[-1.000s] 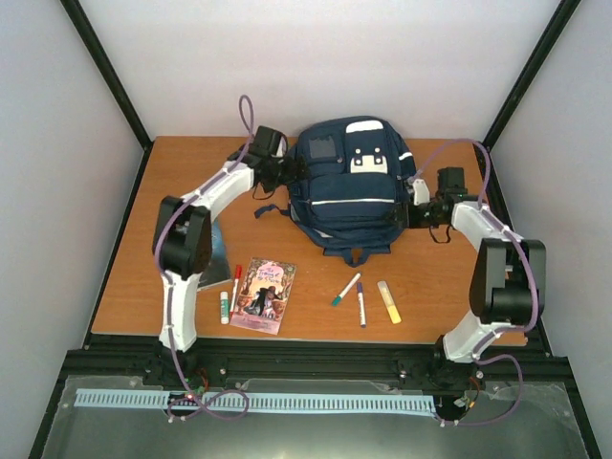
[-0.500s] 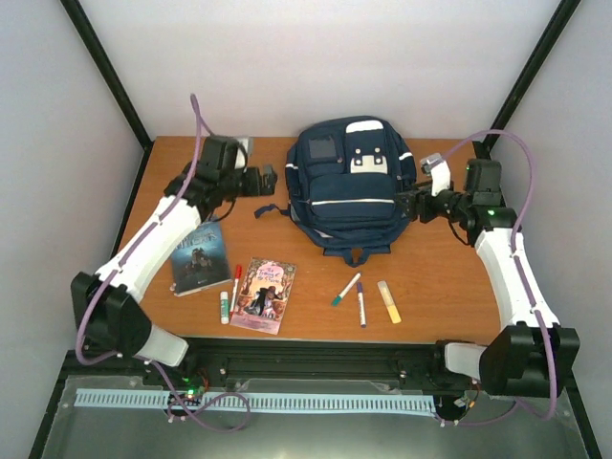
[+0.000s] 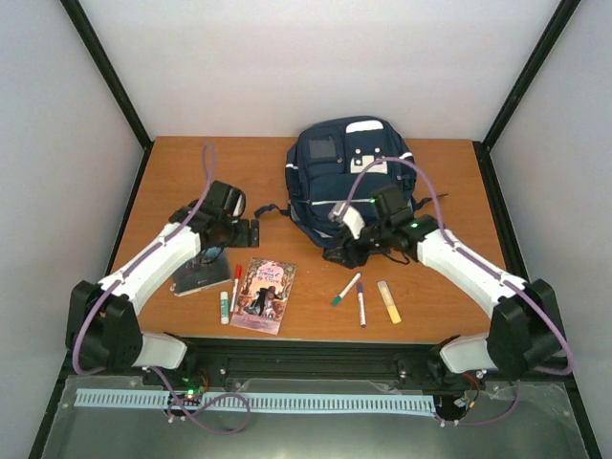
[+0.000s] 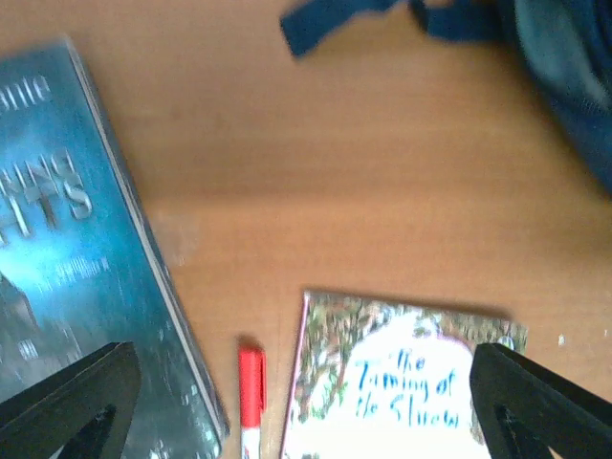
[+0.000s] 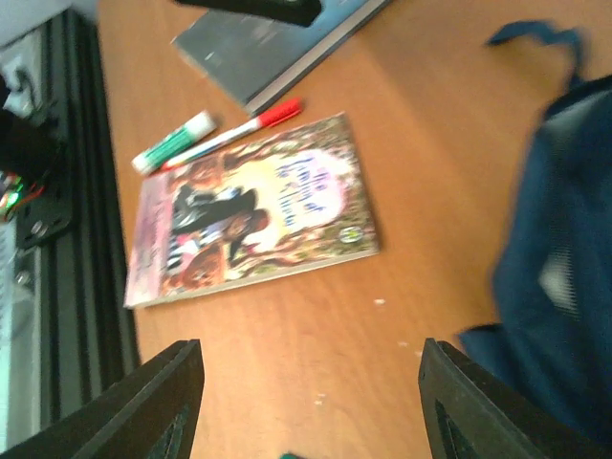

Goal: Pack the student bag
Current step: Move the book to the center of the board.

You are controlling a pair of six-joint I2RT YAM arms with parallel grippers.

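from above, the navy backpack (image 3: 349,182) sits far-centre on the table (image 3: 172,172), the right gripper (image 3: 346,251) at its near edge. left wrist: the left gripper (image 4: 301,402) has its jaws wide apart over a red pen (image 4: 251,382) and a paperback (image 4: 402,382). right wrist: jaws apart, empty, backpack alongside.

Saw a navy-blue backpack (image 3: 349,186) at the far middle, striped and patched in white. Noted an orange-brown wooden table (image 3: 172,172). Found a dark teal book (image 4: 67,258) with pale lettering near left, then a red-capped white marker (image 3: 235,287), a green-and-white glue stick (image 3: 224,306) and a pink-edged picture book (image 3: 265,295). Further right, spotted a teal-capped white pen (image 3: 346,289), a dark-capped white pen (image 3: 360,304) and a yellow highlighter (image 3: 388,301).
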